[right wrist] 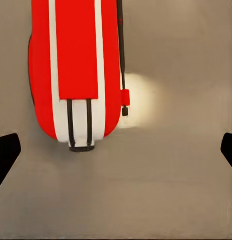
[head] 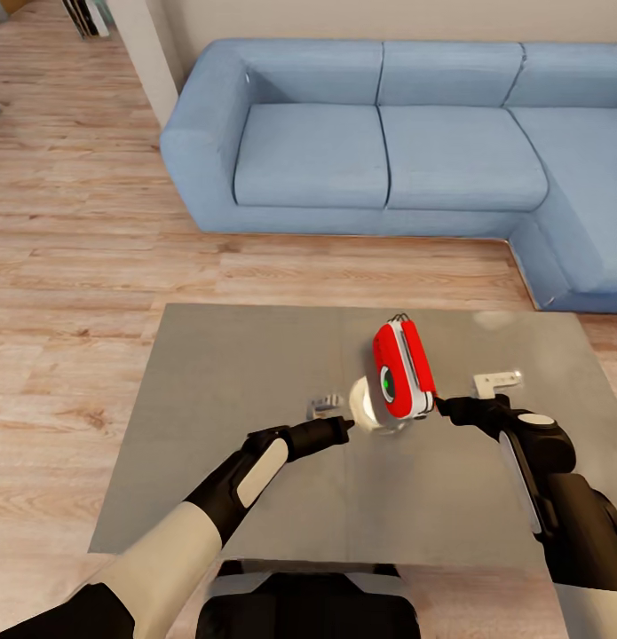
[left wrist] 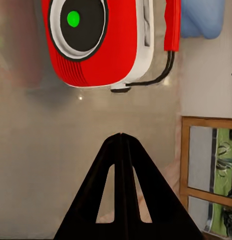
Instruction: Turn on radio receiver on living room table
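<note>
At centre-left of the head frame the left tool (head: 342,429), its fingers pressed together into a point, sat just beside the dial face of the radio receiver (head: 402,370), which stood on edge right of centre on the glossy grey surface (head: 210,399); a green dot showed at the dial's centre. At centre-right the right tool (head: 446,408) had its fingers spread wide behind the radio, not gripping it. The likely fault was tipping or sliding: the radio was narrow and unclamped, so a poke could topple it; the blue sofa (head: 388,142) across the upper frame obstructed nothing.
</note>
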Robot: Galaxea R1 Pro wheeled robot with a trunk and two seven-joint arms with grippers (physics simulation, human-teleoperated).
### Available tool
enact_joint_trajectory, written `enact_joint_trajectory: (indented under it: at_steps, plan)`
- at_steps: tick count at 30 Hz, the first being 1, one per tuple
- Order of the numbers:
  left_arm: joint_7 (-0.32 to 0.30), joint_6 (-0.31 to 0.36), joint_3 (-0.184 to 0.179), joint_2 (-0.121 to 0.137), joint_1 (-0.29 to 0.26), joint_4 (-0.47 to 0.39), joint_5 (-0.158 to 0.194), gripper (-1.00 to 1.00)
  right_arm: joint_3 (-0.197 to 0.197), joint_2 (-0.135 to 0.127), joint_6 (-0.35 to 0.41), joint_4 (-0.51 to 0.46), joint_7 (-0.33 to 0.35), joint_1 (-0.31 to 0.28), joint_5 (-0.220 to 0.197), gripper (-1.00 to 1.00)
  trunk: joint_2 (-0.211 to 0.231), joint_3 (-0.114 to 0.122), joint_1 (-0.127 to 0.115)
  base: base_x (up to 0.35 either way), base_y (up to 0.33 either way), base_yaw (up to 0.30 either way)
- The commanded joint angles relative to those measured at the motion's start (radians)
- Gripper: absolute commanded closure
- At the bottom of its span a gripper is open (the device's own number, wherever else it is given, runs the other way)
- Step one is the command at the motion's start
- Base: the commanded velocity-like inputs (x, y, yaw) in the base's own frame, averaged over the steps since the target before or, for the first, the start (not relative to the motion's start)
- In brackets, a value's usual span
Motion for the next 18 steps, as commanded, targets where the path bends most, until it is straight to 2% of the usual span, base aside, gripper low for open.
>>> enact_joint_trajectory:
  at_steps: [1, 4, 7, 10, 18]
  plan:
    - [-0.001, 0.0, 0.0, 0.0, 0.0, 0.0, 0.0, 1.0, -0.001, 0.0, 0.0, 0.0, 0.0, 0.0, 0.0, -1.0, 0.0, 0.0, 0.0, -0.319, -0.004, 0.0]
    - [-0.006, -0.002, 0.0, 0.0, 0.0, 0.0, 0.0, 1.0, -0.004, 0.001, -0.002, 0.0, 0.0, 0.0, 0.0, -1.0, 0.0, 0.001, 0.0, -0.318, -0.001, 0.038]
    - [-0.007, -0.003, 0.001, 0.0, 0.0, 0.0, 0.0, 1.0, -0.029, 0.001, -0.005, 0.0, 0.001, 0.0, -0.001, -1.0, 0.0, 0.004, 0.0, -0.229, 0.0, 0.117]
    - [-0.008, -0.004, 0.001, 0.0, 0.0, 0.0, 0.0, 1.0, -0.05, 0.001, -0.008, 0.0, 0.001, 0.0, -0.002, -1.0, 0.0, 0.008, 0.0, -0.077, 0.0, 0.148]
    - [0.003, -0.004, 0.0, 0.0, 0.0, 0.0, -0.001, 1.0, -0.058, 0.002, -0.009, -0.001, 0.001, 0.0, -0.002, -1.0, 0.0, 0.019, 0.0, -0.013, 0.0, 0.162]
